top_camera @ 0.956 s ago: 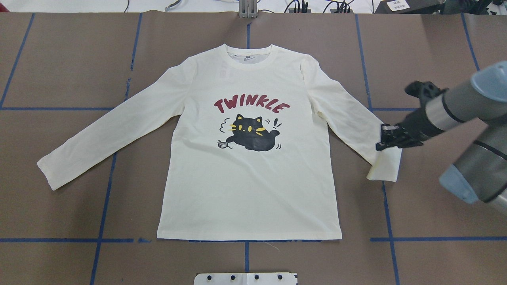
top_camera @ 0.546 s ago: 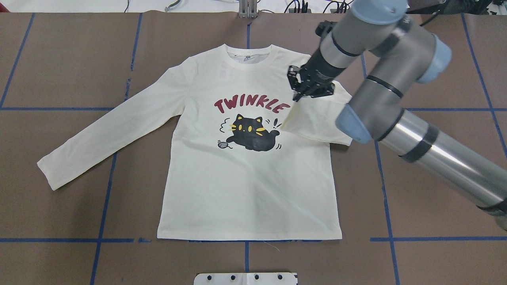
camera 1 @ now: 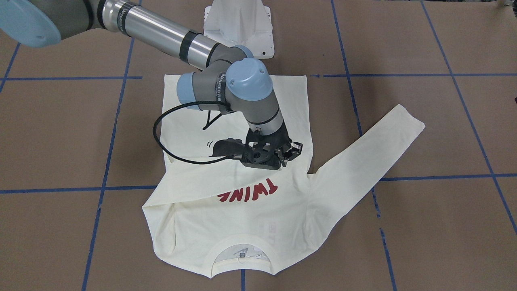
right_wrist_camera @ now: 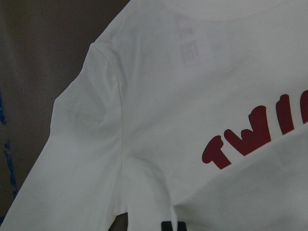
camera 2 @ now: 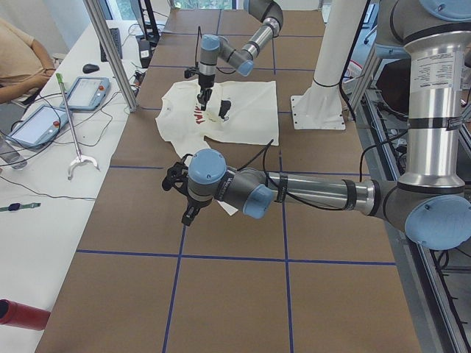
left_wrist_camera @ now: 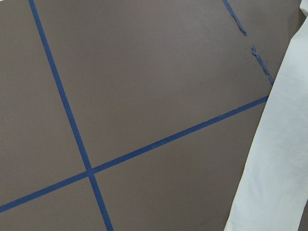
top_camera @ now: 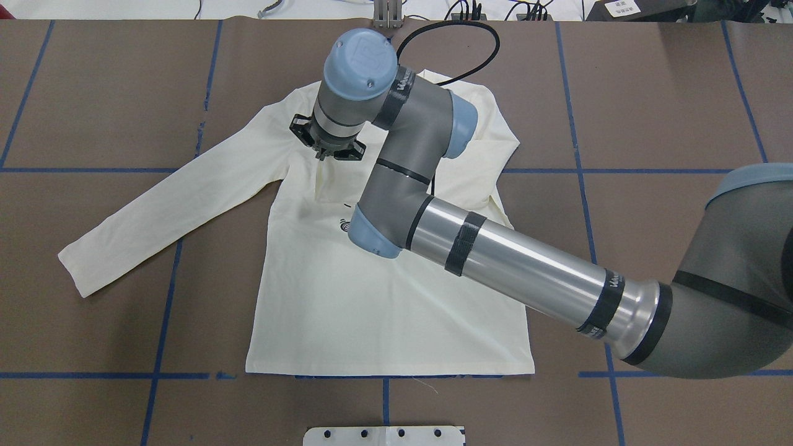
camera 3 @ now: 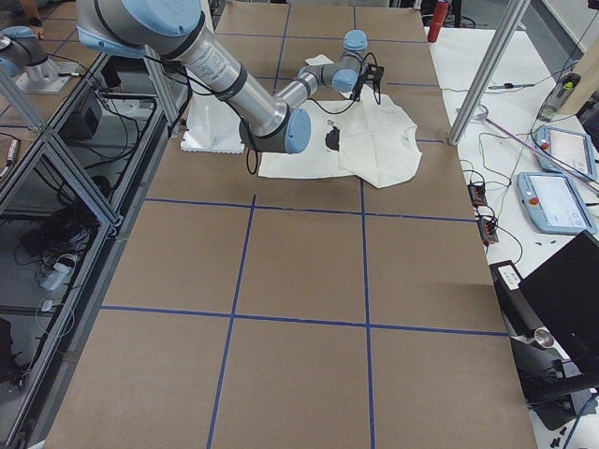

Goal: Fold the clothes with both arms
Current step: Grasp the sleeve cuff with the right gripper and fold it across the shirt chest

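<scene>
from across the worktop (camera 1: 404, 40), the cream t-shirt (camera 1: 242, 218) lies print up near the middle, collar toward the camera. one sleeve is drawn slantwise over the chest and covers the end of the red lettering. the right tool (camera 1: 288, 153) sits at that sleeve's cuff, fingers narrow and, as far as shows, pinched on the cloth. the other sleeve (camera 1: 375, 149) lies spread flat, and a white pedestal base (camera 1: 238, 24) stands just beyond the hem. from overhead, the right arm (top_camera: 495, 254) blocks the collar and nearly all the print. from the left end, the left tool (camera 2: 188, 213) hangs over the worktop near the spread cuff; i cannot tell how wide it stands. a person (camera 2: 18, 62), a control tablet (camera 2: 87, 92) and a silver grabber pole (camera 2: 70, 125) are at a side table. the left wrist camera shows blue tape lines (left_wrist_camera: 72, 130) and the sleeve's edge. the right wrist camera shows a shoulder seam and red letters.
</scene>
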Tool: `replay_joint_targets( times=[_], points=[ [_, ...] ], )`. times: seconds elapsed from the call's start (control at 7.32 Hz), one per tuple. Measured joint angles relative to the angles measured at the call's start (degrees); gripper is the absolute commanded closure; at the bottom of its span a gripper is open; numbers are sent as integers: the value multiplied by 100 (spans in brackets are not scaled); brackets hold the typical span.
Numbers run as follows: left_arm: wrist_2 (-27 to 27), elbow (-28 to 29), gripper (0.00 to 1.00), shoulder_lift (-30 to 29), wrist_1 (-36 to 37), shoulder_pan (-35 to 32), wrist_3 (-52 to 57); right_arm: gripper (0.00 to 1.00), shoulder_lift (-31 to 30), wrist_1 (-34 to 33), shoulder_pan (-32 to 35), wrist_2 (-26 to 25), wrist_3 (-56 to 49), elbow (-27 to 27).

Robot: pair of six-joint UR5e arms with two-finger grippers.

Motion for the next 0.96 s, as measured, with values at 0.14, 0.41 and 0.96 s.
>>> replay_joint_targets(
  times=[0.14,0.41,0.96],
  points=[
    [-2,-2,0,0,-2,0,0,18,158,85,-179,-367,35,-203],
    [-52,-1,0,-5,1,20,-33,1,496,162,-434,-749,58,-497],
    [12,712,0,-73,-1247,1253,-1901,0,-28,28,104,-109,52,356]
  ],
)
